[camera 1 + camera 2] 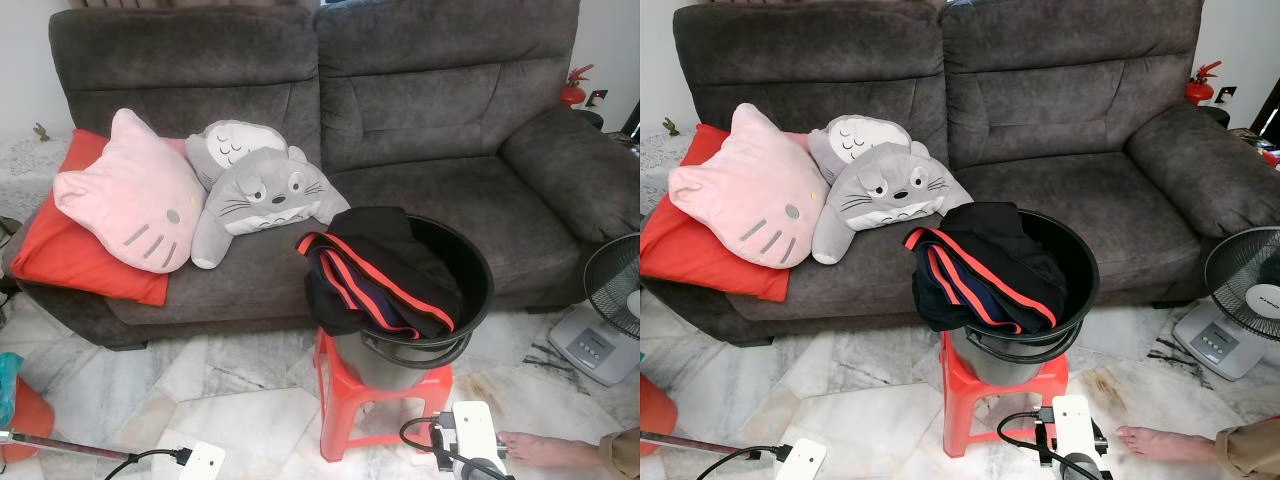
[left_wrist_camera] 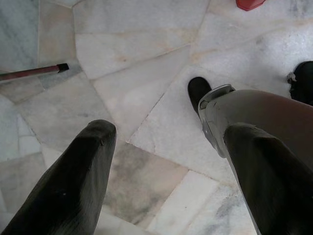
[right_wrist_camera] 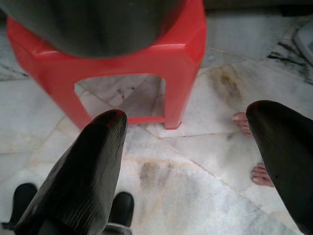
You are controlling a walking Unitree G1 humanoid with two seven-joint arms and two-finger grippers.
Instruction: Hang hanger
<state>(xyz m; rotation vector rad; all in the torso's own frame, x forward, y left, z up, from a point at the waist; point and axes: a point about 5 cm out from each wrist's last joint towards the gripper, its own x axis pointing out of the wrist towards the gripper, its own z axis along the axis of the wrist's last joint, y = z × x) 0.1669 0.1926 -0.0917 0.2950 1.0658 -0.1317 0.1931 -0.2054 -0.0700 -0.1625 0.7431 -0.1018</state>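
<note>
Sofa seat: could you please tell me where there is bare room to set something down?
The sofa's right seat cushion is bare from the bucket to the right armrest. The left seat is crowded: red cushion, pink cat pillow, two grey plush toys. Clothes fill the bucket on the red stool.

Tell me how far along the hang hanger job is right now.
Nothing looks done yet. The black-and-red clothes lie heaped in the black bucket on the red stool before the sofa. Nothing is in hand: the left gripper and right gripper are both open, low over the marble floor. Left: finding a hanger, gripping it and hanging it.
</note>
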